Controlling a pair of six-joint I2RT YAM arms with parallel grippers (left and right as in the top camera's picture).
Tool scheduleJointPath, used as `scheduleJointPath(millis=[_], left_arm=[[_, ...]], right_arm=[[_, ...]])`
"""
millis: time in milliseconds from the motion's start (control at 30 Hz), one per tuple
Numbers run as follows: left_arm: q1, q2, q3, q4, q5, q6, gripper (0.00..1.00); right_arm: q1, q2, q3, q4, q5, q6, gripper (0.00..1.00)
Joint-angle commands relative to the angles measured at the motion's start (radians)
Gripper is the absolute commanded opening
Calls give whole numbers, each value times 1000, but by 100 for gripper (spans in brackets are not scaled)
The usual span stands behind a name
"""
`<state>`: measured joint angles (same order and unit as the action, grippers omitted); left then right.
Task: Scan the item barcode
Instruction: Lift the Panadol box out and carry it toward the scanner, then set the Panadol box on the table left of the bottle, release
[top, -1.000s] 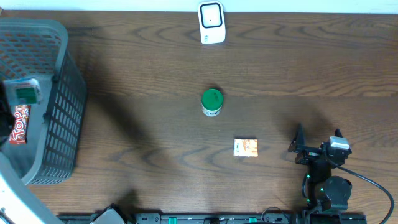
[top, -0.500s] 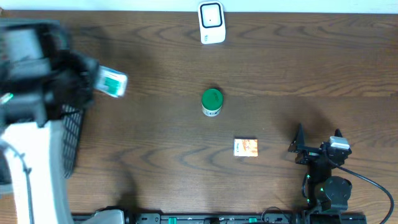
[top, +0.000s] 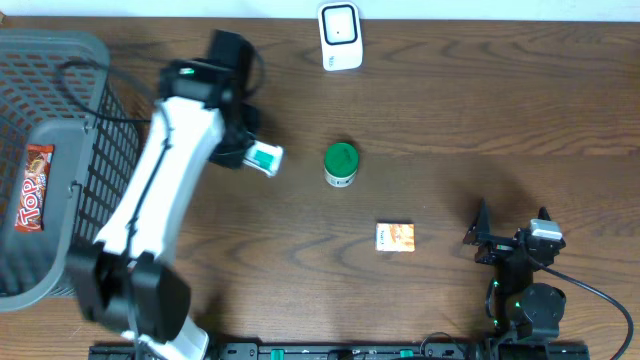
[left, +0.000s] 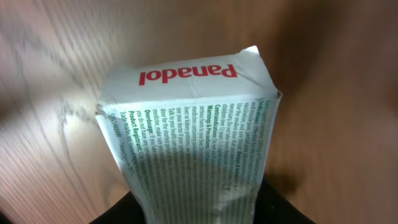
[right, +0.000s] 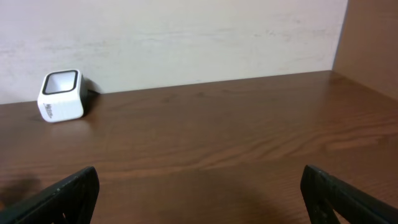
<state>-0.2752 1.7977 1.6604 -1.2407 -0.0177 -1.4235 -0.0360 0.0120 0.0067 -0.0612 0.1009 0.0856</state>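
White-and-green cardboard Panadol box (left: 193, 143) is clamped in my left end effector (top: 250, 152), held over the brown wooden desk (top: 450, 120). It is just left of the green-lidded round jar (top: 341, 163), nearer than the white cube scanner (top: 340, 37). My right end effector (top: 510, 222) rests wide open, near right.

Panadol box (left: 193, 143): lower end cut off by bottom edge of left wrist view, fine print partly blurred. Basket (top: 60, 60): left side cropped in overhead view. Small orange carton (top: 395, 237): print too small to read.
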Motion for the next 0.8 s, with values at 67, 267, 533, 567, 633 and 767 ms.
scheduleJointPath(millis=[67, 267, 533, 567, 633, 767], left_arm=[[-76, 120, -23, -7, -28, -247, 50], [-160, 253, -23, 54, -28, -338, 52], [-177, 260, -22, 98, -46, -302, 56], [-170, 242, -22, 98, -61, -285, 59], [-145, 183, -22, 99, -101, -226, 67], [-72, 32, 4, 131, -149, 21, 87]], right_arm=[[6, -5, -1, -3, -2, -13, 99], [6, -5, -1, -3, -2, -13, 99], [6, -5, -1, -3, -2, -13, 99], [6, -5, -1, -3, -2, -13, 99], [6, -5, -1, -3, -2, -13, 99], [6, -5, -1, -3, -2, -13, 99]])
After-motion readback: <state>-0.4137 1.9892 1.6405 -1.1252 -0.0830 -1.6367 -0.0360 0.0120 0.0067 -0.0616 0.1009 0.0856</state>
